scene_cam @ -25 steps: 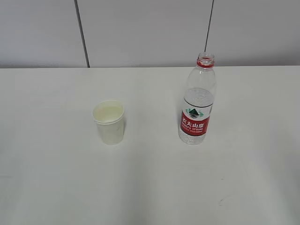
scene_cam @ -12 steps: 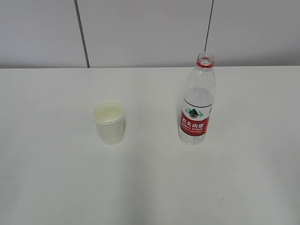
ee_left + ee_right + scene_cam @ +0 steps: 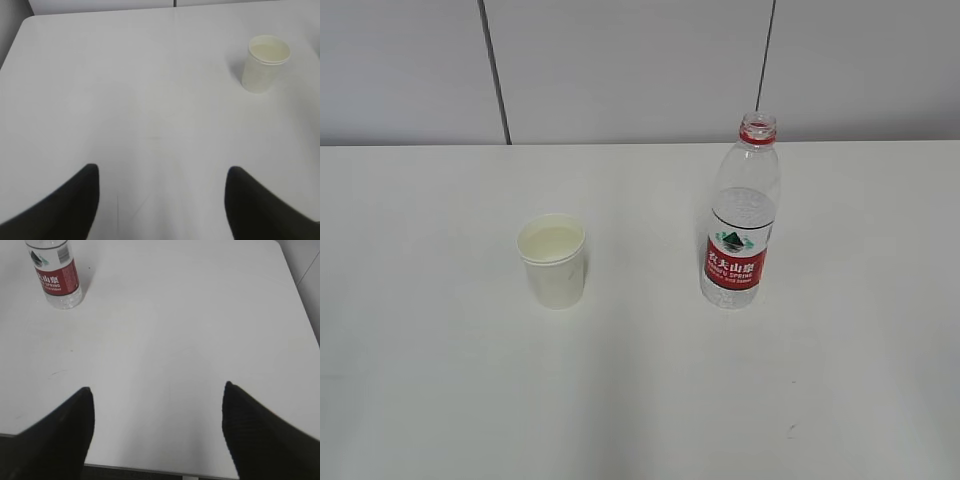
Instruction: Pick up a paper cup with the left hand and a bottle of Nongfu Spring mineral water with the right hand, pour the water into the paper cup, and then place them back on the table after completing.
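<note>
Cup and uncapped bottle stand upright, apart, on the table. My left gripper and right gripper hang spread and empty, well short of both.

left claw spread wide and empty, right claw likewise

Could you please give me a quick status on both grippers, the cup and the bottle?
Both grippers open, empty: left, right. Cup and uncapped bottle upright on table, apart. Nothing in the way.
</note>
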Tool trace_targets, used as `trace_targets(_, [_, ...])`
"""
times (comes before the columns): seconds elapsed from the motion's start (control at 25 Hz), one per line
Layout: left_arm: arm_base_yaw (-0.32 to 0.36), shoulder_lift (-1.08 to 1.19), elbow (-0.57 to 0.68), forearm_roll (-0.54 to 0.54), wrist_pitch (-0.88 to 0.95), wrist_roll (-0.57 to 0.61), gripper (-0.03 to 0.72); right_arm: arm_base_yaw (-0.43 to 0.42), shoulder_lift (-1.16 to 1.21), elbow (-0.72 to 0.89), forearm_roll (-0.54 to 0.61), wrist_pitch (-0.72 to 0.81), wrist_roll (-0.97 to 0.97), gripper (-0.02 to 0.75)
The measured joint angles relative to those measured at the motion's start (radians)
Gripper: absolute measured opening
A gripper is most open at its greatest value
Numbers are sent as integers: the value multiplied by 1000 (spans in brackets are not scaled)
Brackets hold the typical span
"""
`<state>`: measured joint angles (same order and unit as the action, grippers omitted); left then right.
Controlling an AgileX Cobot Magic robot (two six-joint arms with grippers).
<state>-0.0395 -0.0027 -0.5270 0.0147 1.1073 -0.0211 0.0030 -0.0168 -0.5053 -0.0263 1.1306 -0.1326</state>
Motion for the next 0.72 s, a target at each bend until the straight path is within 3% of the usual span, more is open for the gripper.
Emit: trace_targets(0.72, [0,0,0,0,0,0,459,0,-2,2,-1,12,0,587])
